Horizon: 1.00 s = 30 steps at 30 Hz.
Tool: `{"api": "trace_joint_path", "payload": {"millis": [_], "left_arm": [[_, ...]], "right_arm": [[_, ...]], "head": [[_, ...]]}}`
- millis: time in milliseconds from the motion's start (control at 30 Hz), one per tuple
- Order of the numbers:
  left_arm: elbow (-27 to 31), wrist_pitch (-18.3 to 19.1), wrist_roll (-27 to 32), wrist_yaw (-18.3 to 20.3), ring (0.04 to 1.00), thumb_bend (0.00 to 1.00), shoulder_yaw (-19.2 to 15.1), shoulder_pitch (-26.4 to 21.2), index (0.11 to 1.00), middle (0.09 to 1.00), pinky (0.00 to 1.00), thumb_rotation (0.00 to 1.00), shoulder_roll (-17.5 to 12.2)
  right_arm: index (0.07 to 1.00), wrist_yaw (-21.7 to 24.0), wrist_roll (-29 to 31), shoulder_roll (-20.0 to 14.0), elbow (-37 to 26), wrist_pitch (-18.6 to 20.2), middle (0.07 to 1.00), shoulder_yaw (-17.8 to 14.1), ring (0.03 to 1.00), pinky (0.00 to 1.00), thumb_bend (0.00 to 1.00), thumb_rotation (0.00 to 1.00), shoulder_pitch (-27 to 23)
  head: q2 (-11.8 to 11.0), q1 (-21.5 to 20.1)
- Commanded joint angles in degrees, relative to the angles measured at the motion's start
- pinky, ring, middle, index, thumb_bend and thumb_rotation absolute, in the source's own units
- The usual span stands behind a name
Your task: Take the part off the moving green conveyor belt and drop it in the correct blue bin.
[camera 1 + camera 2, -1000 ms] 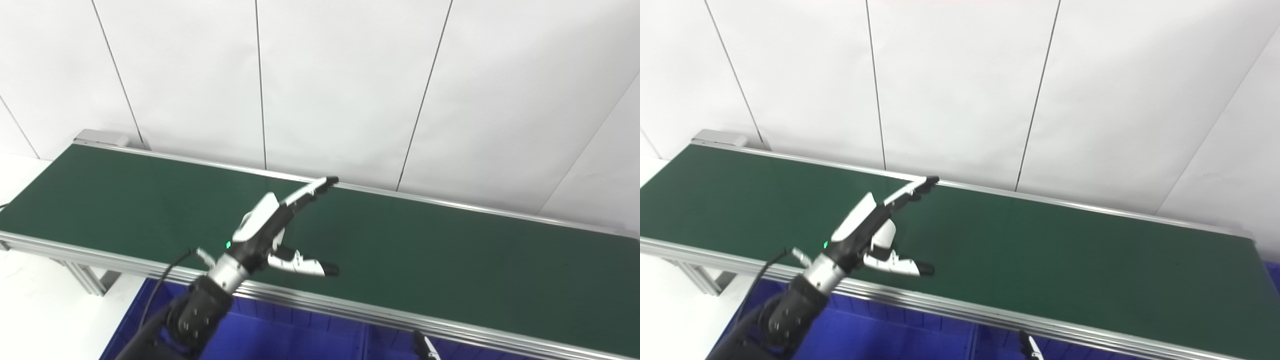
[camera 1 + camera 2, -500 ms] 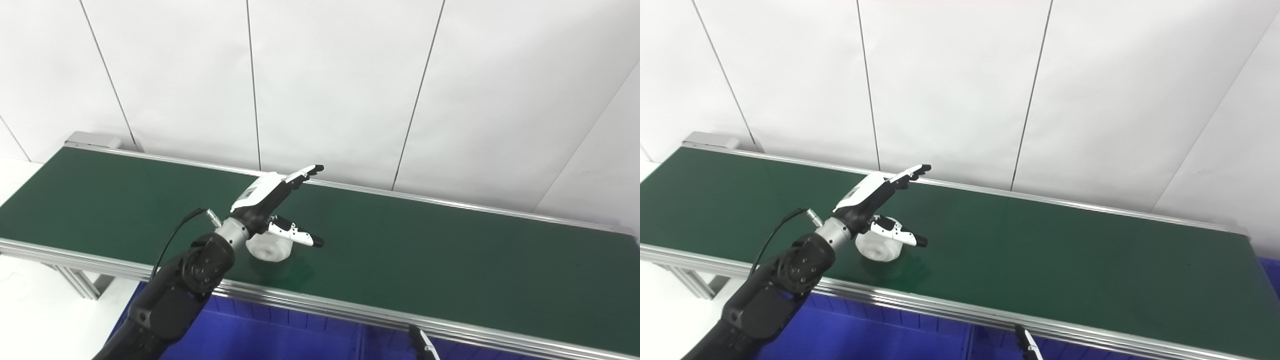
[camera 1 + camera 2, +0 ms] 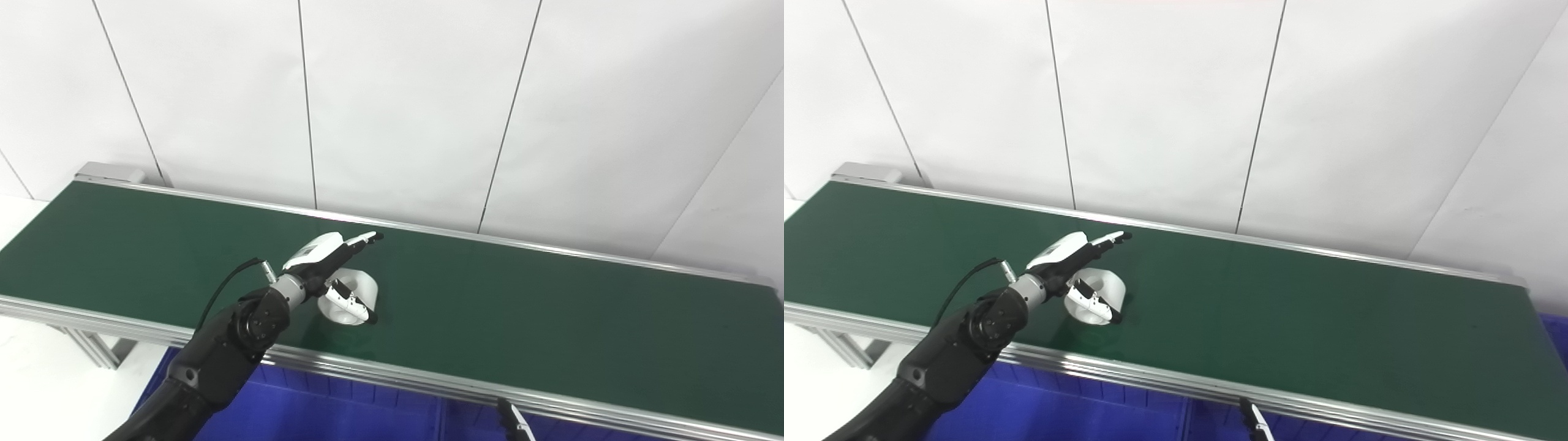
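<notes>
The left hand (image 3: 331, 269) is out over the belt (image 3: 551, 306), its arm reaching in from the near left, and it is spread wide: the fingers (image 3: 361, 239) stretch flat toward the far rail while the thumb (image 3: 352, 303) drops down on the near side. Between them sits the part (image 3: 355, 296), a white, rounded piece with a hole in its face, resting on the green surface in the left half of the belt, about midway between the near and far rails. The fingers pass over its top and the thumb lies across its near face; whether either actually touches it is hard to tell, and nothing is clasped round it yet. Down at the bottom edge, just right of centre, only a dark and white tip of the right hand (image 3: 513, 422) pokes into view below the near rail, too little to say how its fingers are set. Beneath the near rail runs the blue bin (image 3: 343, 410), its ribbed wall showing under the left arm. A white panelled wall (image 3: 429, 92) stands behind the belt.
</notes>
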<state>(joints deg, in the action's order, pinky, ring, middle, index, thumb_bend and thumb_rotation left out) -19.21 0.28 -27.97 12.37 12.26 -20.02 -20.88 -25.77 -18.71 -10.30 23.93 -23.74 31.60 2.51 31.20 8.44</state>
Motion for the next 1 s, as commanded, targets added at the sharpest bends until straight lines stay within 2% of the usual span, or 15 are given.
{"api": "trace_joint_path", "payload": {"millis": [0, 133, 267, 333, 367, 433, 567, 633, 700, 800, 967], "left_arm": [[0.18, -0.17, 0.47, 0.74, 0.932, 0.88, 0.25, -2.50, 0.949, 0.948, 0.86, 0.06, -1.59], [-2.73, -0.82, 0.68, 1.40, 0.911, 0.90, 1.08, -2.48, 0.933, 0.931, 0.84, 0.01, -1.43], [-4.29, -2.71, -0.82, -1.04, 0.821, 0.80, 2.29, -1.99, 0.842, 0.845, 0.77, 0.00, -1.17], [-5.26, -4.29, -1.86, -4.10, 0.638, 0.69, 2.55, -1.67, 0.752, 0.699, 0.55, 0.00, -0.75], [-5.70, -5.37, -2.49, -6.16, 0.510, 0.58, 2.62, -1.50, 0.665, 0.592, 0.48, 0.00, -0.47], [-6.44, -6.96, -3.20, -9.57, 0.437, 0.51, 2.44, -1.27, 0.539, 0.521, 0.46, 0.00, 0.14], [-7.04, -9.83, -2.77, -14.26, 0.403, 0.50, 1.50, -0.77, 0.533, 0.505, 0.41, 0.00, 1.30], [-6.76, -11.08, -1.93, -15.62, 0.405, 0.50, 0.85, -0.47, 0.531, 0.504, 0.43, 0.00, 1.82], [-6.57, -12.55, -1.13, -16.89, 0.405, 0.50, 0.13, -0.21, 0.514, 0.495, 0.34, 0.00, 2.35], [-5.14, -14.08, -0.10, -17.67, 0.396, 0.49, -0.96, 0.50, 0.544, 0.483, 0.40, 0.00, 2.91], [1.03, -14.70, 2.71, -16.66, 0.414, 0.50, -3.10, 3.17, 0.535, 0.497, 0.45, 0.00, 3.22]], "right_arm": [[0.911, -1.96, -0.33, -0.02, -1.20, -3.18, 0.891, -0.03, 0.867, 0.83, 0.69, 0.72, -0.66], [0.910, -1.86, 0.46, -0.13, -1.55, -3.17, 0.892, 0.09, 0.870, 0.83, 0.67, 0.70, -0.56], [0.910, -2.16, 0.39, -0.21, -1.74, -3.17, 0.891, 0.17, 0.869, 0.84, 0.66, 0.70, -0.51], [0.907, -2.81, 0.00, -0.27, -1.48, -3.17, 0.887, 0.44, 0.865, 0.83, 0.66, 0.70, -0.69], [0.904, -3.13, -0.03, -0.29, -1.38, -3.17, 0.884, 0.57, 0.862, 0.83, 0.65, 0.70, -0.76], [0.901, -3.45, -0.12, -0.32, -1.38, -3.17, 0.881, 0.66, 0.861, 0.82, 0.65, 0.69, -0.75], [0.898, -3.77, -0.53, -0.52, -1.60, -3.17, 0.878, 0.82, 0.856, 0.82, 0.64, 0.70, -0.69], [0.896, -3.85, -0.59, -0.59, -1.58, -3.17, 0.876, 0.88, 0.855, 0.82, 0.65, 0.71, -0.74], [0.899, -3.63, -0.50, -0.67, -1.74, -3.17, 0.879, 0.92, 0.859, 0.82, 0.65, 0.71, -0.73], [0.899, -3.26, -0.44, -0.65, -2.25, -3.18, 0.879, 0.71, 0.860, 0.83, 0.65, 0.71, -0.46], [0.902, -2.38, -0.98, -0.60, -3.77, -3.18, 0.881, 0.07, 0.859, 0.83, 0.65, 0.72, 0.25]], "head": [[0.05, 0.03], [0.15, -0.07], [0.26, -0.08], [0.26, -0.08], [0.33, -0.13], [0.33, -0.13], [0.67, -0.07], [0.79, -0.08], [1.10, -0.18], [1.44, -0.33], [5.19, -1.65]]}}
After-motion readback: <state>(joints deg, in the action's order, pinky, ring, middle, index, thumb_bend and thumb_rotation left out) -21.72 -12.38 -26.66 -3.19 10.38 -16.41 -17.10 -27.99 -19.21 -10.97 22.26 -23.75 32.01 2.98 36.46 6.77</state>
